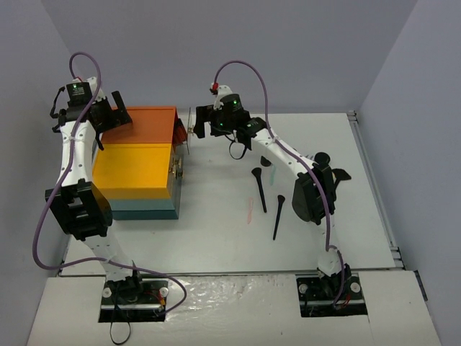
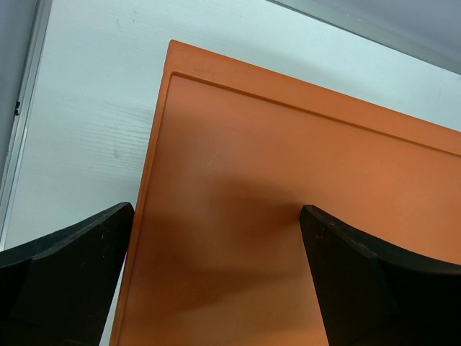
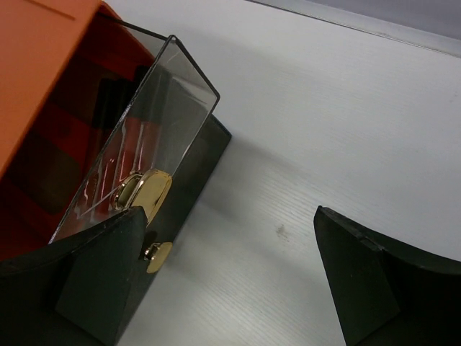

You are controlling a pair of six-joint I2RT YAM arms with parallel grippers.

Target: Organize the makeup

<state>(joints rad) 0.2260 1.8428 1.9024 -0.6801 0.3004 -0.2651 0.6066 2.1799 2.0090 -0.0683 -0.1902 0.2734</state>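
Note:
The makeup on the table in the top view includes two slim black brushes [image 1: 258, 189] [image 1: 277, 216], a pink stick [image 1: 250, 209] and a teal stick [image 1: 271, 175], all right of the box. My right gripper [image 1: 196, 124] [image 3: 230, 238] is open at the box's right end, its left finger next to a gold latch [image 3: 148, 193] on a clear panel [image 3: 155, 115], with bare table between the fingers. My left gripper [image 1: 112, 115] [image 2: 216, 238] hangs open over the orange lid [image 2: 288, 180], holding nothing.
The big teal box [image 1: 144, 207] with its yellow-orange top [image 1: 133, 167] fills the table's left side, and its orange lid [image 1: 148, 124] lies behind it. A metal rail [image 1: 374, 180] runs along the table's right edge. Grey walls close in on three sides.

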